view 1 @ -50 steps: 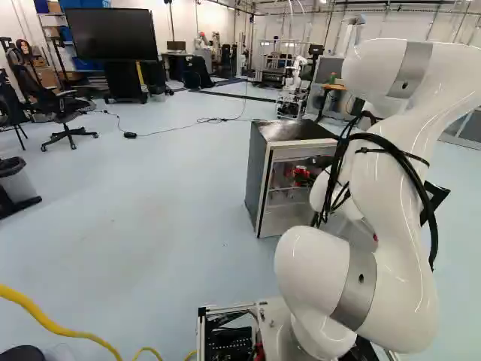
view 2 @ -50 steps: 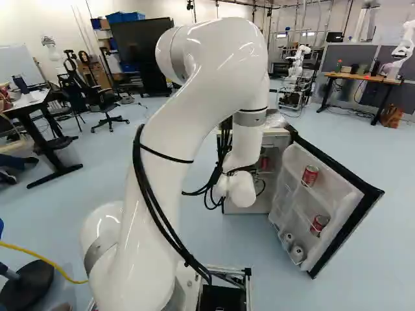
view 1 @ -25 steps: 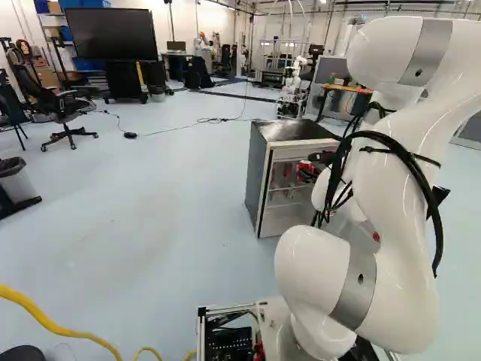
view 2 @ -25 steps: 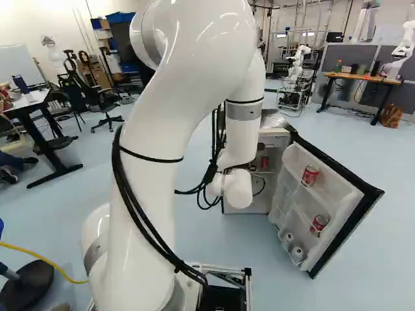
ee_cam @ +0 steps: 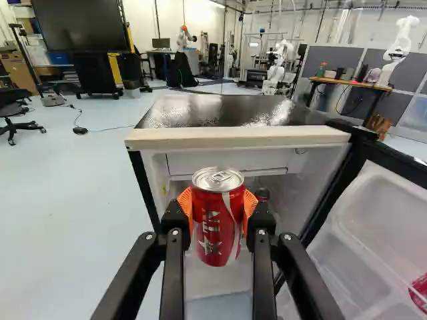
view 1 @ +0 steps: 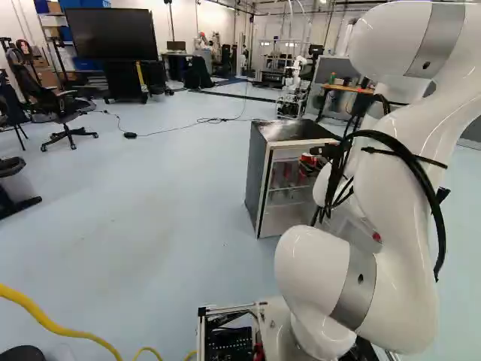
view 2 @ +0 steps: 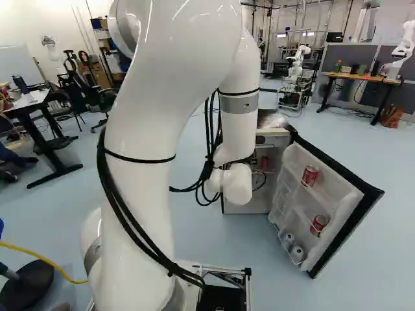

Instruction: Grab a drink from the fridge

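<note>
A pale blue floor (ee_cam: 60,187) runs through the room. With twelve o'clock straight ahead of the gripper (view 1: 311,160), a black screen (ee_cam: 80,25) stands at eleven. Dead centre, the two fingers pinch a red can (ee_cam: 217,230), upright between their orange pads (ee_cam: 186,201), at the open front of the fridge (ee_cam: 220,110), itself at twelve. Another robot (ee_cam: 397,48) is at one o'clock; at two, the fridge door (ee_cam: 363,233) stands swung open, more cans (view 2: 310,175) on its shelves.

An office chair (view 1: 69,107) and a large dark screen (view 1: 116,34) stand beyond a yellow cable (view 1: 46,323).
</note>
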Robot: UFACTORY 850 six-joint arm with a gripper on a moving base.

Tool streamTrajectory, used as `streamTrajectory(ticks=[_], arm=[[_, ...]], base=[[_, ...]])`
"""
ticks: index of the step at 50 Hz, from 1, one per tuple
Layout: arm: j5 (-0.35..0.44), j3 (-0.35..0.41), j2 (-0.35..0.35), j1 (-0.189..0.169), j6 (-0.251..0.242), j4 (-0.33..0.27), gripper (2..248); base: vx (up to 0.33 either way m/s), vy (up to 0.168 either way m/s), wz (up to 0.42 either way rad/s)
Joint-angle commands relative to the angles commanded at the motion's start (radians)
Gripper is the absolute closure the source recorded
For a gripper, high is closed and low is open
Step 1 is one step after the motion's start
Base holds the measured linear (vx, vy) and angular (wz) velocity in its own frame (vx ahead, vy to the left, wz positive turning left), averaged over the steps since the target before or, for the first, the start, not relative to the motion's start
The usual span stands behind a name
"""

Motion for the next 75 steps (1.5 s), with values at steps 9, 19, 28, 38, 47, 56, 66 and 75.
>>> streamTrajectory(ticks=[9, 19, 28, 38, 47, 56, 66, 75], arm=[[0.0, -0.022, 0.007, 0.012, 0.0, 0.0, 157], [0.0, -0.052, 0.011, 0.027, 0.0, 0.0, 157], [0.0, -0.07, 0.02, 0.035, 0.0, 0.0, 157], [0.0, -0.083, 0.034, 0.042, 0.0, 0.0, 157], [0.0, -0.095, 0.047, 0.047, 0.0, 0.0, 157], [0.0, -0.111, 0.056, 0.054, 0.0, 0.0, 157], [0.0, -0.133, 0.063, 0.065, 0.0, 0.005, 157], [0.0, -0.157, 0.065, 0.081, 0.0, 0.013, 157]], base=[[0.0, 0.0, 0.0], [0.0, 0.0, 0.0], [0.0, 0.0, 0.0], [0.0, 0.0, 0.0], [0.0, 0.0, 0.0], [0.0, 0.0, 0.0], [0.0, 0.0, 0.0], [0.0, 0.0, 0.0]])
